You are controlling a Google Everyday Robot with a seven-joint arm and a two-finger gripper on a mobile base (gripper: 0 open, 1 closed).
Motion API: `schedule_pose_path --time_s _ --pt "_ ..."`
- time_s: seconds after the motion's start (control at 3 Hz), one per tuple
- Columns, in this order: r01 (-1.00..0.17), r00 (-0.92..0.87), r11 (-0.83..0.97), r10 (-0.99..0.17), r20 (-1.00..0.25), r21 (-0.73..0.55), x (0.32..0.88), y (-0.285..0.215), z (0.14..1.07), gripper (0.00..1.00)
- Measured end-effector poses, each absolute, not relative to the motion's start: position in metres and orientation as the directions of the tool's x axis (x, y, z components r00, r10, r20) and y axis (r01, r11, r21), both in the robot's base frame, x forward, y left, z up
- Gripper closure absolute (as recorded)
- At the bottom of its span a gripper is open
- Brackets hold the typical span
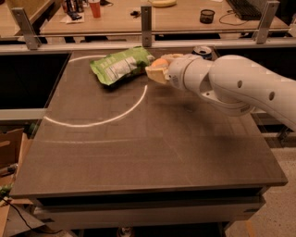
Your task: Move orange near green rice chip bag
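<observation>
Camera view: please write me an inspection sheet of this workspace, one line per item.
Surface: dark table, white arc on it.
Job's things: orange in the gripper, beside the green rice chip bag.
Clutter: soda can behind the arm.
Grippers: gripper shut on the orange, at the bag's right end.
Cables: one cable on the far desk.
Surroundings: far desk with red cup; cardboard box at left.

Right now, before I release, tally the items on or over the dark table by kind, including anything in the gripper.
Snack bag: 1, the green rice chip bag
Fruit: 1, the orange, held in the gripper right beside the bag's edge
Can: 1, the soda can at the far edge, behind the arm
Total: 3
</observation>
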State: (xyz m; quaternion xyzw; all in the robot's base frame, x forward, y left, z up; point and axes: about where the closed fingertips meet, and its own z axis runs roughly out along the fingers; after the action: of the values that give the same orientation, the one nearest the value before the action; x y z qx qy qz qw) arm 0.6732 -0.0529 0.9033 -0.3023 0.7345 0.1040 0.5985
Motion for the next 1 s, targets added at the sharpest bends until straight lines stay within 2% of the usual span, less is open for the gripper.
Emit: schedule_pose_path --time_s 1.0 --pt "-0.587 -0.151 0.794 -0.300 -0.942 -0.159 0.708 -0.034 0.861 1.00"
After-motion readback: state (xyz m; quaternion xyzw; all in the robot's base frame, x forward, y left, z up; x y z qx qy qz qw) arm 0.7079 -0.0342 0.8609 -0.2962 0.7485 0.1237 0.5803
